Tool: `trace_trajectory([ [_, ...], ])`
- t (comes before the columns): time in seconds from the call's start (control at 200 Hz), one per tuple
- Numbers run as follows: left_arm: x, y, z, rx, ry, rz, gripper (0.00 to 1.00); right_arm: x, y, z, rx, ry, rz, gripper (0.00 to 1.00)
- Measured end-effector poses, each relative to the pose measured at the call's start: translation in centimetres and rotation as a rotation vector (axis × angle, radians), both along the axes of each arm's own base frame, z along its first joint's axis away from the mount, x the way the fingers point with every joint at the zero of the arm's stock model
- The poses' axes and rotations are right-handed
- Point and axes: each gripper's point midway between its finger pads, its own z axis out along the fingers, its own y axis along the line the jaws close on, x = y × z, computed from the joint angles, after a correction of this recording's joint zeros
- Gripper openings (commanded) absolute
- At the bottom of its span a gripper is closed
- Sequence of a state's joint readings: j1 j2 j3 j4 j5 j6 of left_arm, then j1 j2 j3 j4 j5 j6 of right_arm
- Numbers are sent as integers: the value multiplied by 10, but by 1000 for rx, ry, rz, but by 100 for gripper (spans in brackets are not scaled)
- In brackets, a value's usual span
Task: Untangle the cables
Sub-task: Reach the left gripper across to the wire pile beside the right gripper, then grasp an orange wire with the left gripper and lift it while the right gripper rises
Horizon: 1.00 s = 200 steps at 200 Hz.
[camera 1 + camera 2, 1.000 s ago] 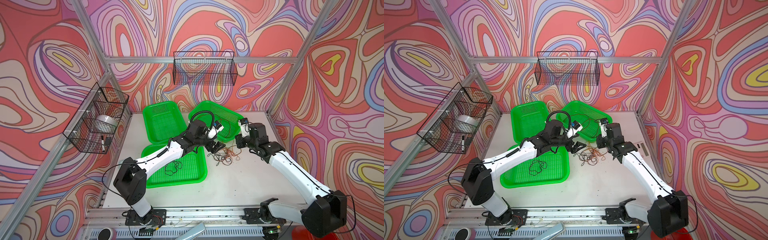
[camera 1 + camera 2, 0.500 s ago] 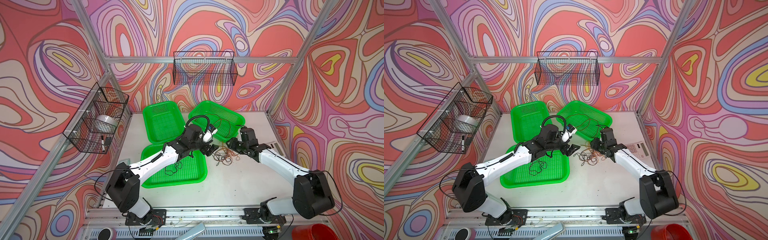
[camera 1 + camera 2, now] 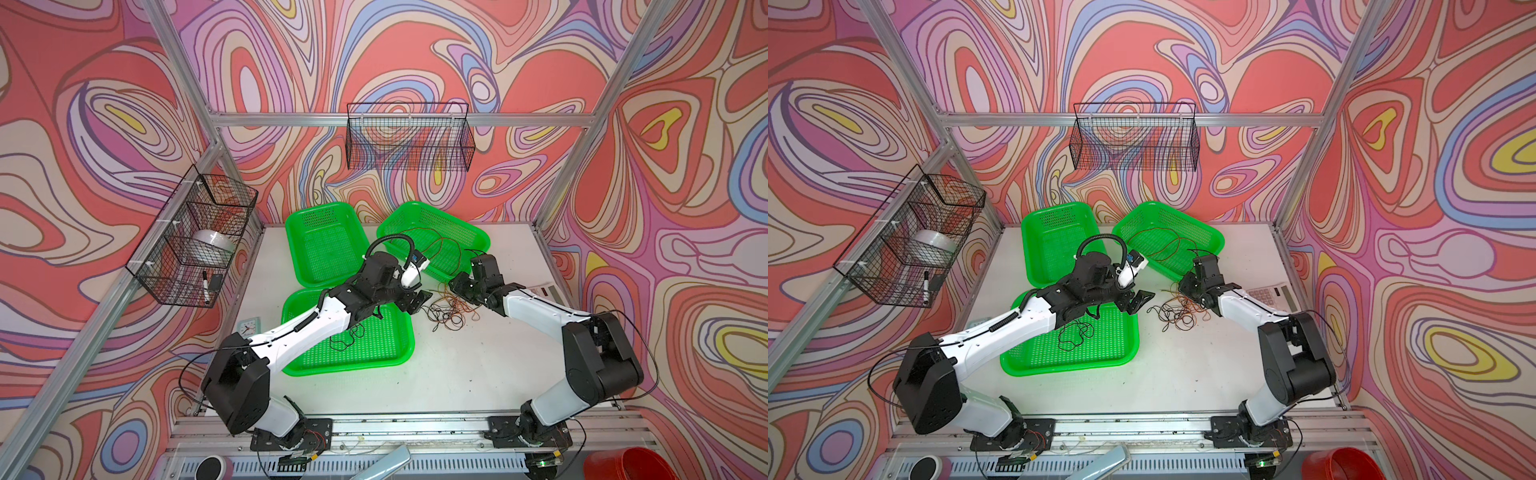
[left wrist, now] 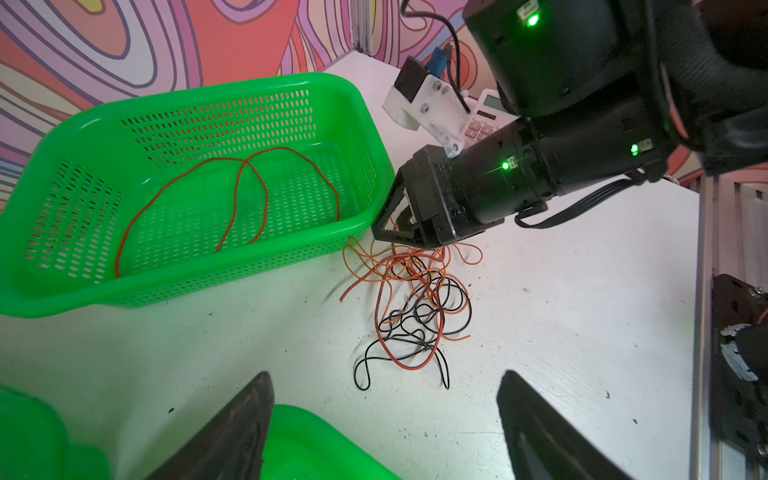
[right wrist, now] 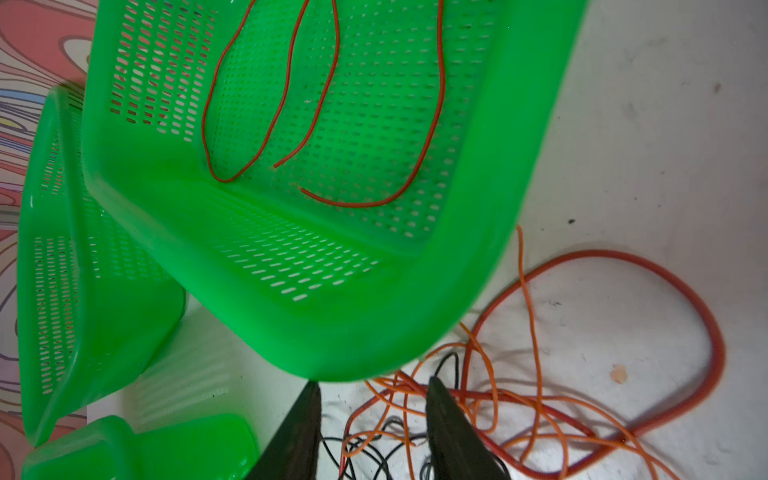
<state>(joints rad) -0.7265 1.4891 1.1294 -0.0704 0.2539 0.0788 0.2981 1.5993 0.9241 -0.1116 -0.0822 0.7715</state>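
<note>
Right arm low, jaws near cables (image 3: 446,309)

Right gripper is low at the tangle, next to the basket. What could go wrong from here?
1. Several strands of the tangle cross between the open fingers of the right gripper. Closing may catch more than one and pull the knot tighter.
2. That gripper sits right beside a corner of the green basket, which holds a red cable. A lift or sweep could nudge the basket.
3. The left gripper, open, faces the same tangle, so the arms could crowd each other.
</note>
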Motion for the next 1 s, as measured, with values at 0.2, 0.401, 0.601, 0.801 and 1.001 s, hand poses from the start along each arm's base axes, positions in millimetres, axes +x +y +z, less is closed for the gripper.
trace_trajectory([
  [0.2, 1, 1, 0, 2, -2, 4, 87, 15, 1, -11, -21, -2, -12, 32],
  [0.401, 1, 1, 0, 8, -9, 7, 87, 21, 2, -13, -52, -10, -7, 0],
  [0.601, 2, 0, 3, 0, -21, 0, 89, 4, 15, 39, -67, -104, 57, 0],
  [0.801, 5, -12, 22, -90, -97, -37, 91, -16, 15, 122, -36, -280, 94, 0],
  [1.001, 11, -31, 29, -181, -144, -83, 90, -24, 22, 173, -11, -356, 161, 0],
])
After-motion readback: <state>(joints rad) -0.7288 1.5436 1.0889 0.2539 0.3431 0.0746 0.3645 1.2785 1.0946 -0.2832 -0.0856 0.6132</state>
